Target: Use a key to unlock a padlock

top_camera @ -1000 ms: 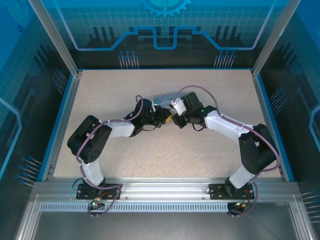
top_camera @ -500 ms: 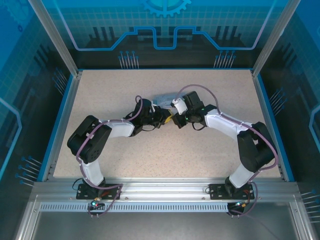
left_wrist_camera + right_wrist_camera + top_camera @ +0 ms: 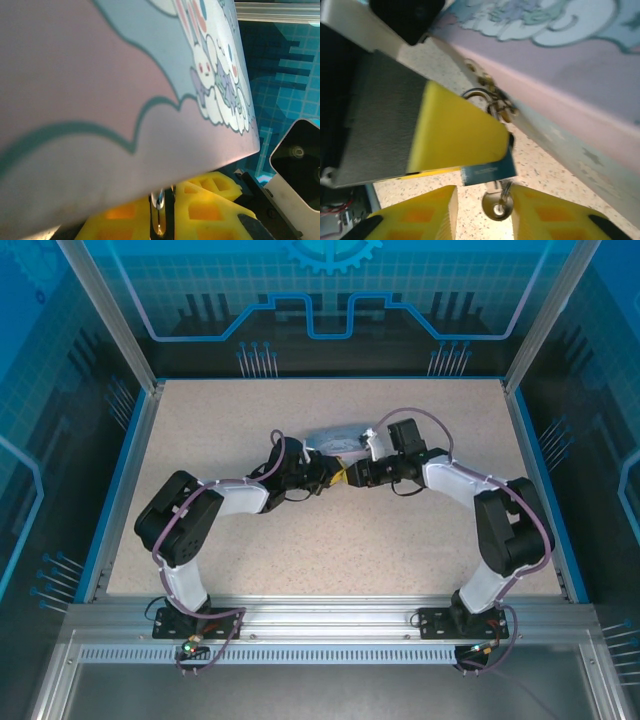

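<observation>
Left pincer (image 3: 167, 212): closed narrow on the padlock (image 3: 487, 172). In the right wrist view the blue body is clamped under a yellow finger (image 3: 455, 135), and in the left wrist view a thin strip of bright metal is seen pinched between the yellow pads.
Right pincer (image 3: 484, 210): jaws are set a little apart and nothing is gripped. The key (image 3: 496, 206) is flanked by the two yellow fingers and a clear gap is seen at one of them. Contact at the other cannot be told.
Padlock: it is held well above the counter (image 3: 540, 165), right beside the lower edge of the tin (image 3: 560, 75). Its shackle (image 3: 477, 94) is hooked through a small brass fitting on the tin's side. Whether the shackle is released cannot be told.
Key: it is seated in the underside of the padlock, with its round silver head hanging below the blue body.
Tin: pastel pink and blue, printed with cartoon rabbits — it is set near the middle of the counter, toward the far side.
Arms: in the top view both are bent inward, and the pincers are brought tip to tip just in front of the tin.
</observation>
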Robot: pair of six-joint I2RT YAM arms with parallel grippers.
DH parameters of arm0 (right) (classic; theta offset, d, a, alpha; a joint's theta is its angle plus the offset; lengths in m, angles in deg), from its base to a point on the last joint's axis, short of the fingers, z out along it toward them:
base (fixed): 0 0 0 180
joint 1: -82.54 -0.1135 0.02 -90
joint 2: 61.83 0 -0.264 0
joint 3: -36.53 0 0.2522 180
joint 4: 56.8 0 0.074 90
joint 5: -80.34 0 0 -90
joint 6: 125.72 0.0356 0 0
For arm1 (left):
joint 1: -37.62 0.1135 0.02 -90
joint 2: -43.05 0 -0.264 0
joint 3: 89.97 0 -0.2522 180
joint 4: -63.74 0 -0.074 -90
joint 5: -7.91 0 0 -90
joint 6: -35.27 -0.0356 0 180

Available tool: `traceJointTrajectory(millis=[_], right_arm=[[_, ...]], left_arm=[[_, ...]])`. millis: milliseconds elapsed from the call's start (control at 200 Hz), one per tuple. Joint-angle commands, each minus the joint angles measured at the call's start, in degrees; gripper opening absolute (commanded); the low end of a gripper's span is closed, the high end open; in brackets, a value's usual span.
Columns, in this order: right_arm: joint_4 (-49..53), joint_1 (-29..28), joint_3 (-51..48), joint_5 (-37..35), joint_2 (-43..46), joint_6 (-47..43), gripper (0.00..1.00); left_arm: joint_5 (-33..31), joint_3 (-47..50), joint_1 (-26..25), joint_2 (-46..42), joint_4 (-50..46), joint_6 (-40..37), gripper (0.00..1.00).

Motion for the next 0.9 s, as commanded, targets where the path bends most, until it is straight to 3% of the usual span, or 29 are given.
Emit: traceJointTrajectory(millis=[0,295,560,665,895], right_arm=[[-2.8,1.0,-1.6,4.4,3.4,2.5,0.40],[-9.8,5.3,-8.1,2.6,6.7,9.7,0.50],[-11.8,5.1,-10.8,-1.1,7.9,12.3,0.48],[-8.2,3.5,-10.0,-4.1,8.8,8.7,0.46],[3.7,-4.5,-5.4,-20.1,11.3,-5.3,0.45]], left_arm=[[0.7,-0.1,-0.1,0.2,1.5,-1.2,0.00],[0.6,0.6,0.0,0.6,1.4,-2.2,0.00],[0.5,0.5,0.0,-0.1,-3.2,-7.7,0.00],[0.5,0.3,0.0,-0.3,-5.0,-9.2,0.00],[0.9,-0.7,0.0,-0.5,-6.7,-7.5,0.00]])
